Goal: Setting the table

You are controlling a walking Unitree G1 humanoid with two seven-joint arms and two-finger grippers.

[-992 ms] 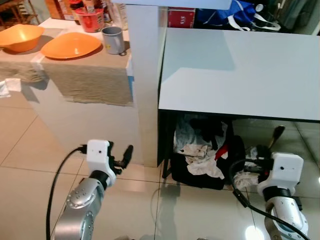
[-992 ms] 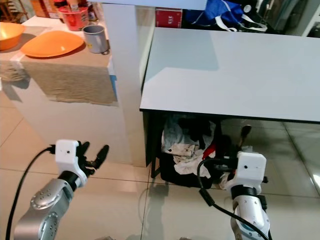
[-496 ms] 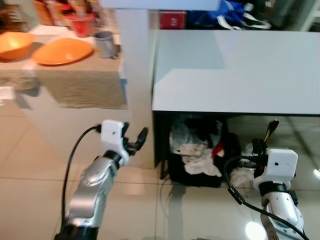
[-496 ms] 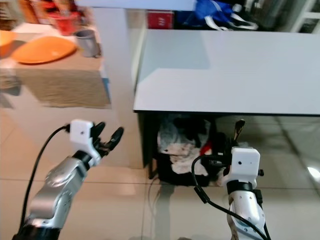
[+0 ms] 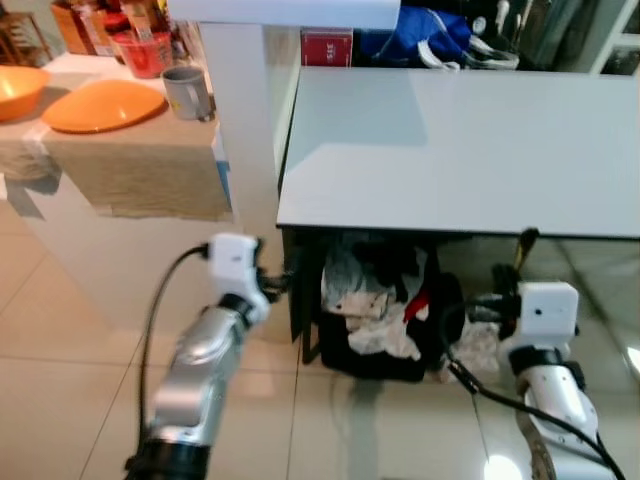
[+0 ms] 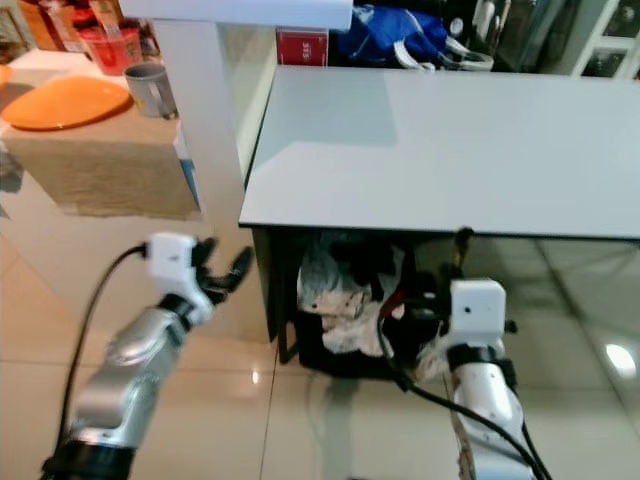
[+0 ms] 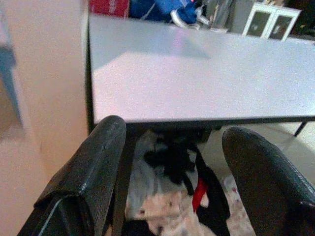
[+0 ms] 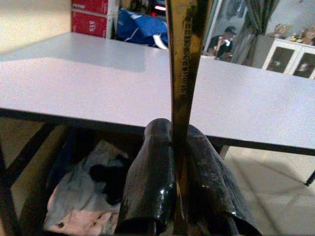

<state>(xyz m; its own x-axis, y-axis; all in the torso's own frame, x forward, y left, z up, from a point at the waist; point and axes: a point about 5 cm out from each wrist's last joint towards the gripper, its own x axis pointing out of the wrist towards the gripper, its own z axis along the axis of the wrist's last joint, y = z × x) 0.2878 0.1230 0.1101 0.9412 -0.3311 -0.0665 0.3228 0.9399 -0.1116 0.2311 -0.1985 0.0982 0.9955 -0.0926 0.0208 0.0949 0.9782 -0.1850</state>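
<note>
My right claw (image 8: 179, 189) pinches an upright utensil (image 8: 186, 64), just in front of the surface (image 5: 460, 140) edge; its long axis stands vertical. Left claw (image 7: 172, 172), gaping and empty, hangs nearer the surface's corner.

Layout, head views: the desk (image 5: 460, 150) extends ahead and to the right. Beneath its front edge, on the floor, lies a pile of clothes (image 5: 385, 310). To the left stands a counter (image 5: 120, 160), separated from the desk by a pillar (image 5: 248, 110). On the counter, left to right: bowl (image 5: 18, 88), plate (image 5: 103, 104), cup (image 5: 187, 92); containers (image 5: 120, 30) behind them. A bag (image 5: 415, 35) and a box (image 5: 327, 47) sit behind the desk's far edge.
</note>
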